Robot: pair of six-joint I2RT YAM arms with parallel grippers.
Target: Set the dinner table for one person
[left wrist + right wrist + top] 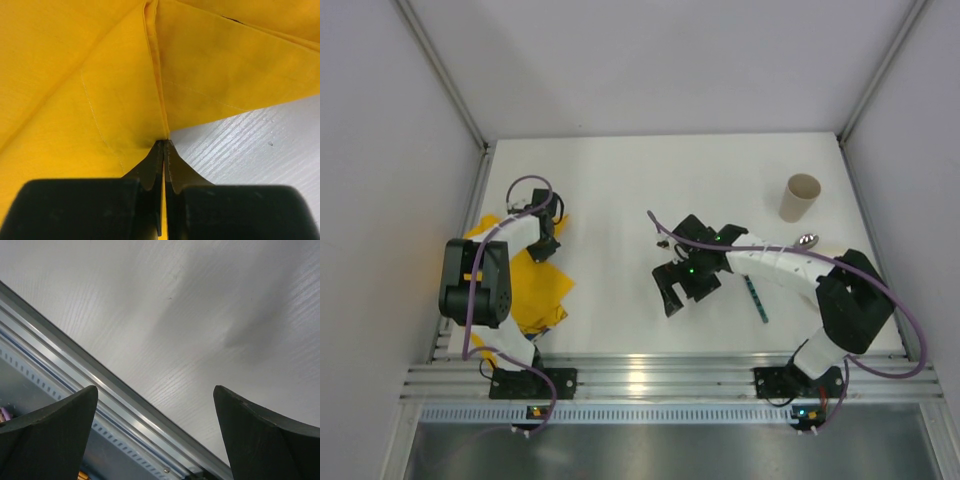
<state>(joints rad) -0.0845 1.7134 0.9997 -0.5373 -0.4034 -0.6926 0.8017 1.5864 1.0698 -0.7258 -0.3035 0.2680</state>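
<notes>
My left tool [164, 143] is clenched on a fold of the yellow cloth [75, 75], with the fabric pinched between the tips of its black fingers. This is over the left side of the bench [620, 180], where the cloth lies rumpled, partly under that arm. My right tool [155, 388] is released, fingers wide apart, and hangs over bare white bench near the middle, looking toward the aluminium rail [75, 365] at the near edge. At the far right a beige cup [800, 198] stands, with a small silvery object [808, 240] just nearer me; I cannot tell what it is. A thin dark teal stick [756, 298] lies beside my right forearm
</notes>
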